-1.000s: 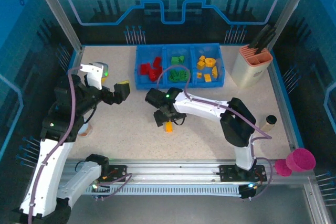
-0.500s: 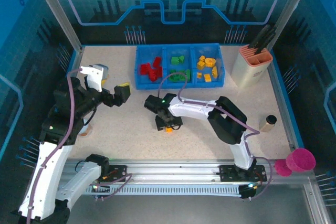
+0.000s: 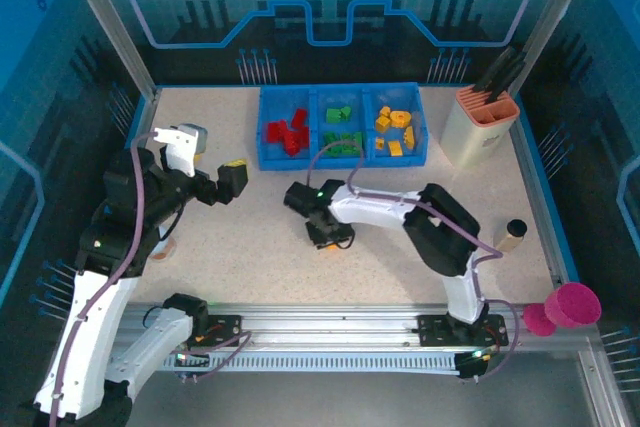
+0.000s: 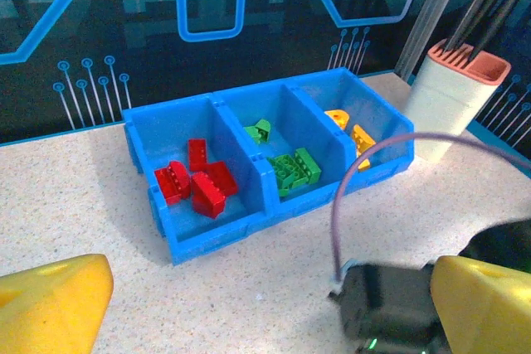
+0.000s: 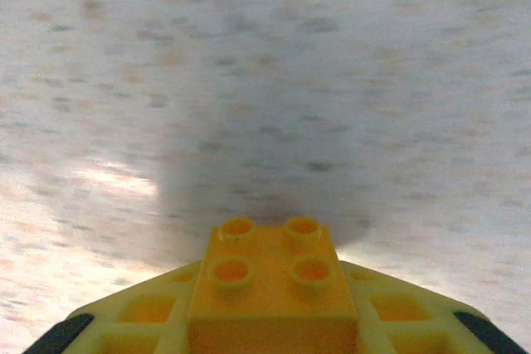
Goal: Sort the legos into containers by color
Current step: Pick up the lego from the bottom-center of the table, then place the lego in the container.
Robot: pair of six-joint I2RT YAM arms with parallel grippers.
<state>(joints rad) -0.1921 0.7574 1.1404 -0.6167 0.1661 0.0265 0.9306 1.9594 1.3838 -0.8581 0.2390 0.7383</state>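
Observation:
The blue tray (image 3: 340, 160) at the back has three containers side by side: red legos (image 3: 286, 131) on the left, green legos (image 3: 341, 139) in the middle, yellow-orange legos (image 3: 394, 127) on the right. My right gripper (image 3: 326, 235) is down at the tabletop in front of the tray. It is shut on a yellow-orange square brick (image 5: 270, 279), studs up, between the yellow fingers (image 5: 133, 314). My left gripper (image 3: 232, 179) hovers left of the tray, open and holding nothing. The left wrist view faces the tray (image 4: 207, 242) with red (image 4: 197, 184), green (image 4: 290, 167) and yellow-orange (image 4: 353, 128) bricks.
A beige knife holder with an orange rim (image 3: 480, 125) stands right of the tray. A small cylinder (image 3: 512, 235) lies near the right edge. A pink cup (image 3: 570, 305) sits off the table's front right corner. The right arm's dark wrist (image 4: 390, 308) crosses the left wrist view.
My right gripper has come down over the yellow-orange brick on the table and closed on it. The left arm has barely moved and stays open.

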